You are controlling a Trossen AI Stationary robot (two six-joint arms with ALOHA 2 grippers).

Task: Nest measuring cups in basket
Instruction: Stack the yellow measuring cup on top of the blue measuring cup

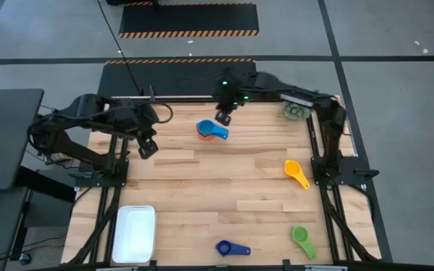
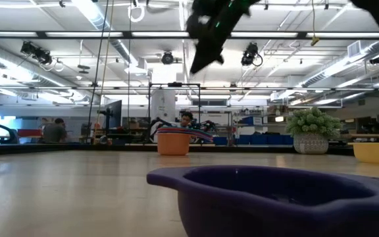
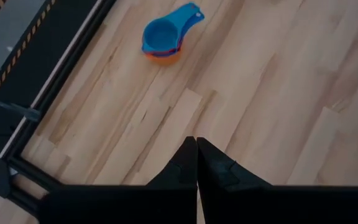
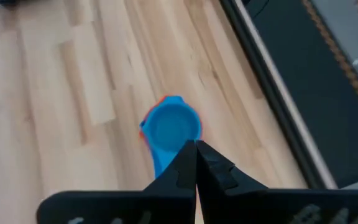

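Note:
A blue measuring cup [image 1: 212, 129] sits nested in an orange one [image 3: 162, 58] near the table's far edge, the stack standing on its base [image 2: 174, 141]. My right gripper [image 1: 223, 117] is shut and hangs in the air [image 2: 206, 46] just beyond the stack. My left gripper [image 1: 148, 147] is shut and hovers to the stack's left, touching nothing [image 3: 196, 152]. Yellow [image 1: 296, 173], green [image 1: 303, 239] and navy [image 1: 230, 248] cups lie singly on the table. The white basket [image 1: 134, 233] sits at the near left corner.
A small green potted plant [image 1: 294, 111] stands at the far right corner, beside the right arm's base. The navy cup [image 2: 275, 197] fills the foreground of the low view. Bare wood lies between the stack and the basket.

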